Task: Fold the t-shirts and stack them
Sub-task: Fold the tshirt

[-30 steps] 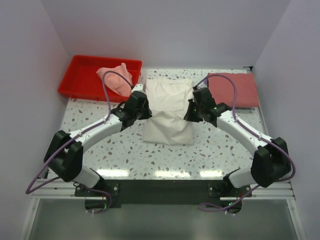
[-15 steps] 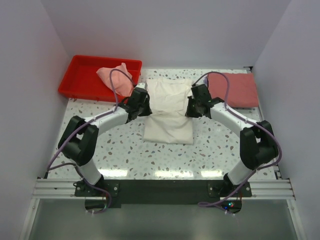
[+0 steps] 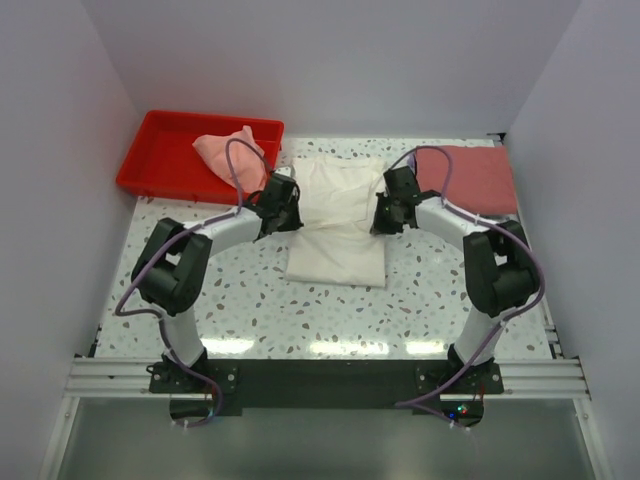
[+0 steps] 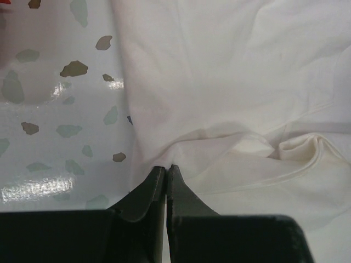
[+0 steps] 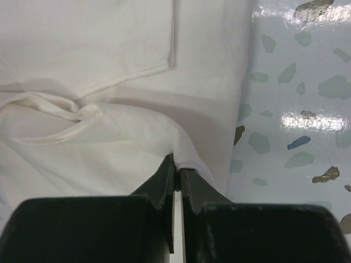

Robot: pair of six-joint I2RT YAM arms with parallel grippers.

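Observation:
A white t-shirt (image 3: 338, 220) lies partly folded in the middle of the table, print hidden. My left gripper (image 3: 283, 215) is shut on its left edge, pinching the cloth (image 4: 181, 150) at the fingertips (image 4: 159, 174). On the right edge my right gripper (image 3: 384, 215) is shut the same way, with cloth (image 5: 181, 137) caught between its fingertips (image 5: 186, 175). A pale pink t-shirt (image 3: 232, 156) lies crumpled over the rim of the red tray. A dusty-red t-shirt (image 3: 475, 178) rests folded flat at the back right.
A red plastic tray (image 3: 165, 155) stands at the back left corner. The speckled tabletop (image 3: 240, 295) runs bare in front of the white shirt. White walls close the table on three sides.
Both grippers have lowered the pinched edges of the white shirt toward the table. The arms have stretched further out.

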